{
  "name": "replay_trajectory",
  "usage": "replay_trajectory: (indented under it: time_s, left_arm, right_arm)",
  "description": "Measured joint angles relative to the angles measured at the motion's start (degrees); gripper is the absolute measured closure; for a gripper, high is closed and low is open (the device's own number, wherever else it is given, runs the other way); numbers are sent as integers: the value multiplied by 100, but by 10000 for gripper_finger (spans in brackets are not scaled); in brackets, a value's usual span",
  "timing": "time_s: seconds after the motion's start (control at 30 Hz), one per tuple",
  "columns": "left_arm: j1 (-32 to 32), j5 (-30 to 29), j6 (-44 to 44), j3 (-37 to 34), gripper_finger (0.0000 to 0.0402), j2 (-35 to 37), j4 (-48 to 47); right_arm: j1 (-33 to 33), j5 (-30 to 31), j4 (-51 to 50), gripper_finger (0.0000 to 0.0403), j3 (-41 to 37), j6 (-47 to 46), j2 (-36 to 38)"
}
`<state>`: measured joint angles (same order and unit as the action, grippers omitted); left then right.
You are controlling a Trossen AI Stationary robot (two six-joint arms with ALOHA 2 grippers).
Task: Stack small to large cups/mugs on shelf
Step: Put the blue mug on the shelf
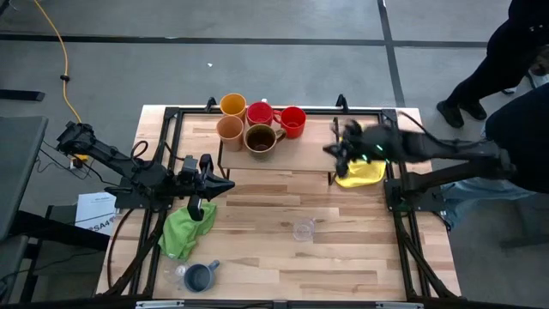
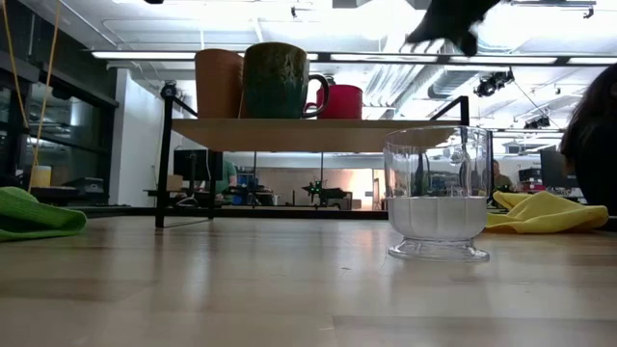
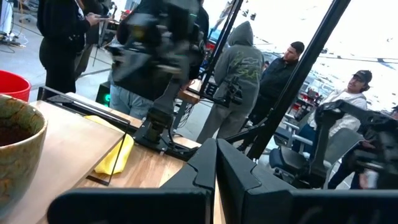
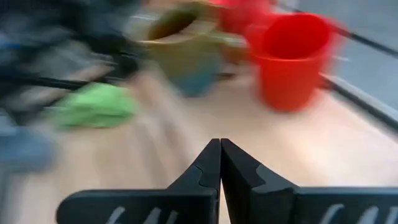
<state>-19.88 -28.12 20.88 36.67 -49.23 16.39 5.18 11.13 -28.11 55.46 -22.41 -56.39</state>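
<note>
Closed left claw (brown mug nearby)

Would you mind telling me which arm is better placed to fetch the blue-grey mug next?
Probably the left: its gripper hangs above the green cloth, nearer the blue-grey mug. The right gripper is by the light-wood shelf's far end.
</note>
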Motion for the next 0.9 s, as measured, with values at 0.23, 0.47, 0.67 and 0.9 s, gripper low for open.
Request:
replay_trajectory:
  time_s: [0.23, 0.47, 0.67, 0.9]
  left_arm:
    - [0, 0, 0, 0, 402, 0, 4]
    - [0, 2, -2, 0, 402, 0, 15]
    - [-1, 2, -163, 1, 402, 0, 15]
    - [0, 2, -306, 0, 402, 0, 6]
  right_arm:
    - [-1941, 643, 3073, 403, -1438, -203, 772]
    - [-2551, 1030, 5620, 403, -2497, 387, 602]
    - [-2556, 1028, 5688, 403, -2514, 1260, 592]
    - [-2556, 1021, 5675, 403, -2516, 1723, 592]
